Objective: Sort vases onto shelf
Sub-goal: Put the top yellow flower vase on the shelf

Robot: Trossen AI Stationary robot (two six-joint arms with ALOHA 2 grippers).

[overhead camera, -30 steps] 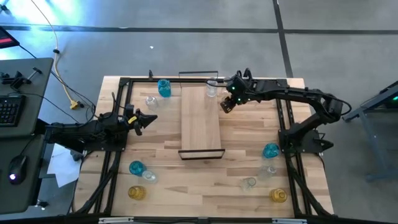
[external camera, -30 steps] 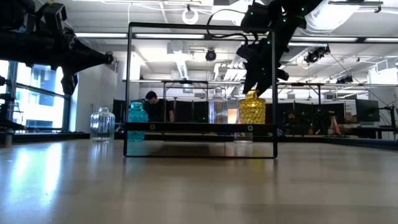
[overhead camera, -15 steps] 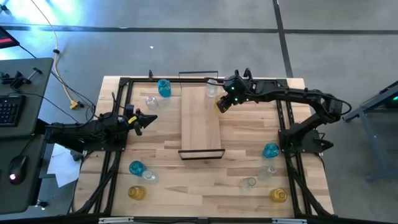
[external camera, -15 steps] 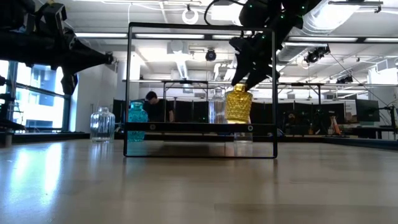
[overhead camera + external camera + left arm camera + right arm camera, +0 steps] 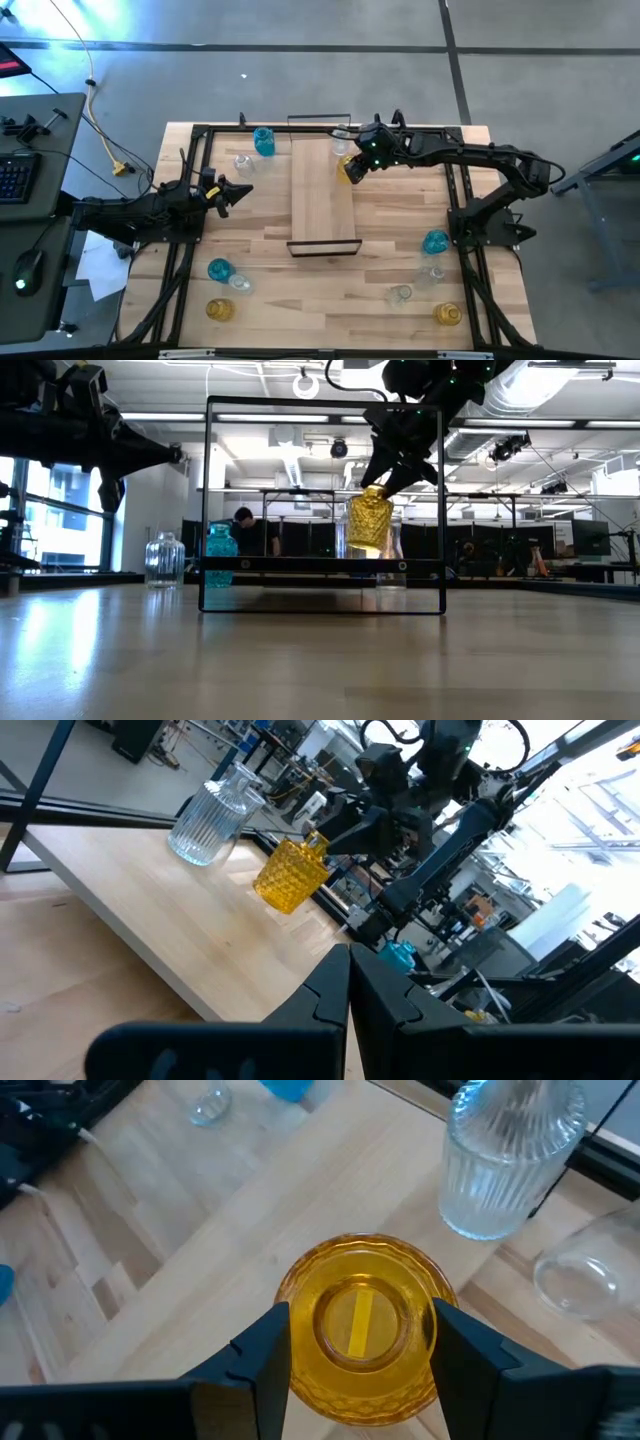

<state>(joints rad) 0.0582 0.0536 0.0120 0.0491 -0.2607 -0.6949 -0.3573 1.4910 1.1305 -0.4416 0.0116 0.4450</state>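
My right gripper (image 5: 352, 163) is shut on an amber-yellow vase (image 5: 368, 520) and holds it over the far right part of the shelf (image 5: 323, 200), a light-wood board in a thin black frame. A clear ribbed vase (image 5: 340, 145) stands by its base on the shelf's far end, just beyond the yellow one. My left gripper (image 5: 238, 192) hovers shut and level left of the shelf, with nothing in it. My right gripper pinches the yellow vase's neck by the rim (image 5: 296, 1312) between its two fingers (image 5: 262, 1355), one on each side. The fingers slant down from the table's right side. The vase hangs below them, tilted with its belly toward the left, clear of the shelf board.
Loose vases stand on the tabletop: a teal one (image 5: 263, 140) and a clear one (image 5: 242, 163) at the far left, three at the near left (image 5: 219, 270), and several at the near right (image 5: 435, 241). Black frame rails (image 5: 190, 200) run along both table sides.
My right gripper has carried the yellow vase toward the table's left edge, from beside the shelf to over its far right part. The vase has risen a little and tipped, its belly swinging left.
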